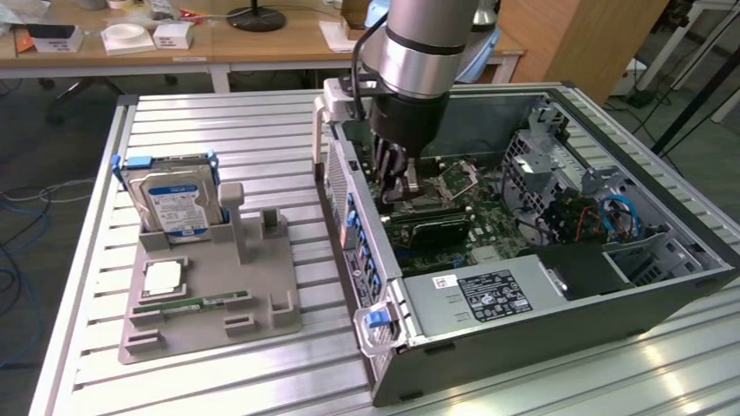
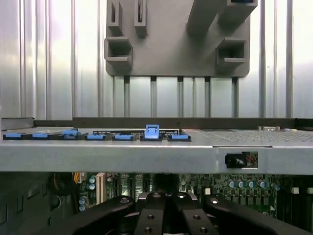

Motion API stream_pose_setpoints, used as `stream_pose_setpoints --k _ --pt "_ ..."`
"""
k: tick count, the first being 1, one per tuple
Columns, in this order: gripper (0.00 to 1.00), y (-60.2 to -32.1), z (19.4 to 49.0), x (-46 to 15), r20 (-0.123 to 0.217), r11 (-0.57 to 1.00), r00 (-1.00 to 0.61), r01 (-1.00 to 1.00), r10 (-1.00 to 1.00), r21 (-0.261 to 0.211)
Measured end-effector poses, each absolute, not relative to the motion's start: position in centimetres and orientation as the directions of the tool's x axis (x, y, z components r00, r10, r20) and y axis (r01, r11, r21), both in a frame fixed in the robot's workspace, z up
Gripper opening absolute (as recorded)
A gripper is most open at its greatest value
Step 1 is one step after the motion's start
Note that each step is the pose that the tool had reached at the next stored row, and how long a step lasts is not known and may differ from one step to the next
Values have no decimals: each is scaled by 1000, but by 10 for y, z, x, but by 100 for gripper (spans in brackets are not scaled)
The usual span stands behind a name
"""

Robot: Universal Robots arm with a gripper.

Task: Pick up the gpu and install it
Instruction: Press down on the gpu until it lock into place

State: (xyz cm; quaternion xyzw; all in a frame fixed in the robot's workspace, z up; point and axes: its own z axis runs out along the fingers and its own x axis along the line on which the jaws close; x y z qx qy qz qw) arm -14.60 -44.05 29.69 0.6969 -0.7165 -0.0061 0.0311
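Green at the edge and black on its face, the gpu [image 1: 434,230] is inside the open computer case [image 1: 647,286], down on the big board. It stands on its long edge. Its long side runs from the case's back wall, at the exterior view's left, toward the middle of the case. Its black cooler face looks toward the power box [image 1: 486,295].

The claw [image 1: 399,192] hangs straight down from the silver arm [image 1: 417,52] into the case. Its fingers are pressed together, with no gap to see between them. The tips sit right at the top edge of the gpu, at the end near the back wall. They do not pinch the card, but I cannot tell if they touch it. In the wrist view the black fingers [image 2: 149,218] are low inside the case, and the grey case wall [image 2: 146,156] with a row of blue clips crosses in front of them.

Counting things: one gpu, one claw, one arm and one computer case. Beside the case, on the ribbed metal table [image 1: 231,130], lies one grey holder tray [image 1: 208,325]. It holds one hard drive [image 1: 173,204] standing up, one square chip [image 1: 162,277] lying flat, and one thin green memory stick [image 1: 191,304] standing on its long edge.
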Motion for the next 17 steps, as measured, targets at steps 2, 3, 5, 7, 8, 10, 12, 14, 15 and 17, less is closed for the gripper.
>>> stream_pose_setpoints --k 2,3,5,7,8,10,12,14,15,17 --pt "11 -440 295 -146 36 29 -27 -998 -999 61" --pt "11 -440 295 -146 36 29 -27 -997 -999 65" --pt "11 -441 295 -146 37 29 -27 -997 -999 70" --pt "11 -441 295 -147 37 29 -26 -997 -999 72" --pt "11 -441 295 -147 36 27 -25 -997 -999 73" --pt "11 -441 295 -147 37 24 -21 -997 -999 74" --pt "11 -441 295 -147 37 21 -18 -997 -999 74" --pt "11 -441 295 -148 37 19 -16 -997 -999 76" --pt "11 -441 295 -148 37 19 -16 -997 -999 77" --pt "11 -441 295 -149 37 18 -16 -997 -999 78"
